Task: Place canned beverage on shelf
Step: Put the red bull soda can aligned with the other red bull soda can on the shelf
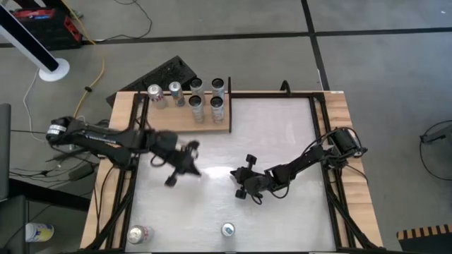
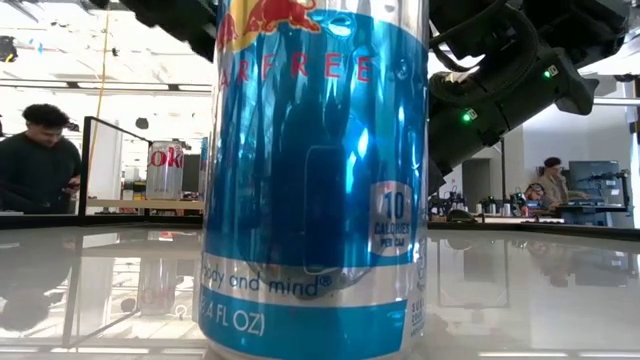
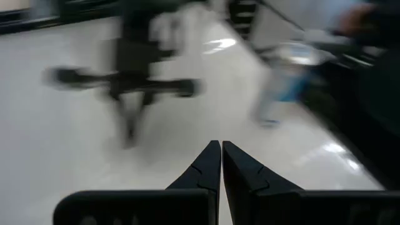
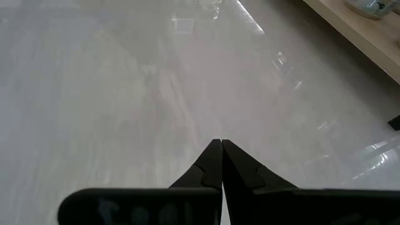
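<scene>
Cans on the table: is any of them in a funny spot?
Yes, two. Most cans stand together on the shelf, but a blue can stands alone at the opposite edge of the table, and a red-and-white can by that edge's left corner stands apart too.

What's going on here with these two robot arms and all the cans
Two robot arms are stocking cans onto a wooden shelf at the table's far edge; six cans stand on it. Right now neither arm holds anything. The left gripper hangs over the table's middle-left with its fingers shut and empty. The right gripper sits near the centre, also shut. Two cans still wait by the near edge: a blue can in the middle and another can at the left corner.
</scene>
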